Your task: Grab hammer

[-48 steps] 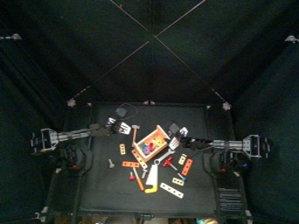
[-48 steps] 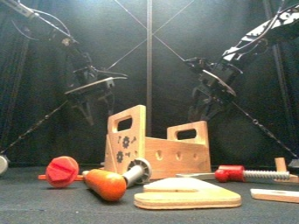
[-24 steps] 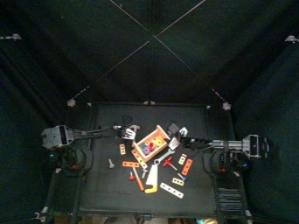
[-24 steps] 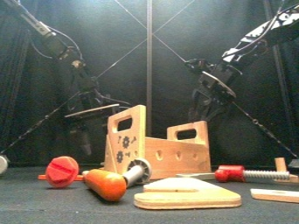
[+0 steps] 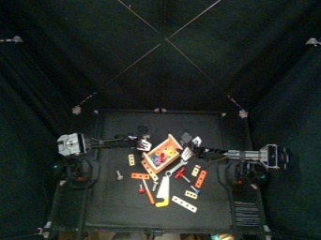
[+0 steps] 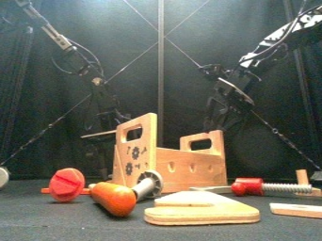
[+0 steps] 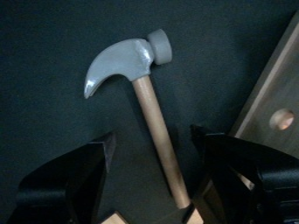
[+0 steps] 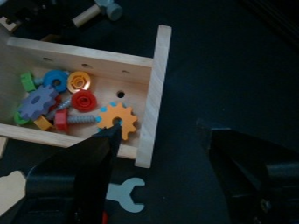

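The hammer shows in the left wrist view, lying flat on the black table with its grey head point(image 7: 122, 63) away from me and its wooden handle point(image 7: 159, 136) running back toward my wrist. My left gripper point(image 7: 163, 175) is open, one jaw on each side of the handle, not touching it. From above, the left gripper point(image 5: 135, 143) sits low just left of the wooden box point(image 5: 163, 155). My right gripper point(image 8: 163, 166) hangs open above that box's right part, holding nothing. The front view has the right gripper point(image 6: 227, 94) high behind the box.
The wooden box point(image 8: 149, 96) holds coloured gears and bolts. A white wrench point(image 8: 128, 194) lies beside it. Near the front edge are an orange-handled screwdriver point(image 6: 116, 198), a red bolt point(image 6: 66, 182), a wooden plate point(image 6: 201, 209) and a red-handled tool point(image 6: 270, 186).
My left arm has swung in toward the middle and dropped down over the hammer, jaws staying open. The right arm has barely moved.
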You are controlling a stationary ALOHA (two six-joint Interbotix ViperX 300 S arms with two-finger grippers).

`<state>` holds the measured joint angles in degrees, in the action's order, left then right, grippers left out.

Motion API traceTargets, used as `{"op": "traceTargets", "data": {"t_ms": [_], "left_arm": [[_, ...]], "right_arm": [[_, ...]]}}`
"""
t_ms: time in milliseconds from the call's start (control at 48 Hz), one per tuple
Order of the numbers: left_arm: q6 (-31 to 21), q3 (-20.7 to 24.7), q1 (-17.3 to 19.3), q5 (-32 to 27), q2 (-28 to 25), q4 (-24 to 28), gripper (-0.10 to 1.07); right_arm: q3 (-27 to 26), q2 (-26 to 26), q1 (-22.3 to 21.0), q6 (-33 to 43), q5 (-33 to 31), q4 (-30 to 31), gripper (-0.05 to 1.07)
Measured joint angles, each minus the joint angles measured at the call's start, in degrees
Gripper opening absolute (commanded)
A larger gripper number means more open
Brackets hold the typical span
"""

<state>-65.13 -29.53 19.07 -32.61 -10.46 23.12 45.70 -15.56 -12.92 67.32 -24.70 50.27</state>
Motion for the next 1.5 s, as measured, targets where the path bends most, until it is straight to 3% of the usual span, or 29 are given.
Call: {"op": "traceTargets", "data": {"t_ms": [333, 688, 958, 1229, 1500], "left_arm": [[0.0, 0.9, 0.0, -0.1, -2.4, -0.3, 0.98], [0.1, 1.8, 0.3, -0.5, -4.0, -0.1, 0.72], [0.1, 1.8, 0.2, -2.7, -3.0, 1.5, 0.65], [0.0, 1.7, -0.8, -4.9, -1.3, 5.1, 0.51], [0.0, 1.4, -1.4, -5.1, 1.1, 6.4, 0.5]], "right_arm": [[0.1, 0.0, 0.0, 0.0, 0.0, -0.1, 0.99], [0.1, 0.0, 0.1, 0.0, 0.0, -0.1, 0.99], [0.1, 0.0, 0.1, 0.0, 0.0, -0.4, 0.99], [0.2, 0.0, 0.1, 0.0, 0.0, -0.4, 0.99], [0.3, 0.0, 0.1, -0.1, 0.0, -0.4, 0.99]]}}
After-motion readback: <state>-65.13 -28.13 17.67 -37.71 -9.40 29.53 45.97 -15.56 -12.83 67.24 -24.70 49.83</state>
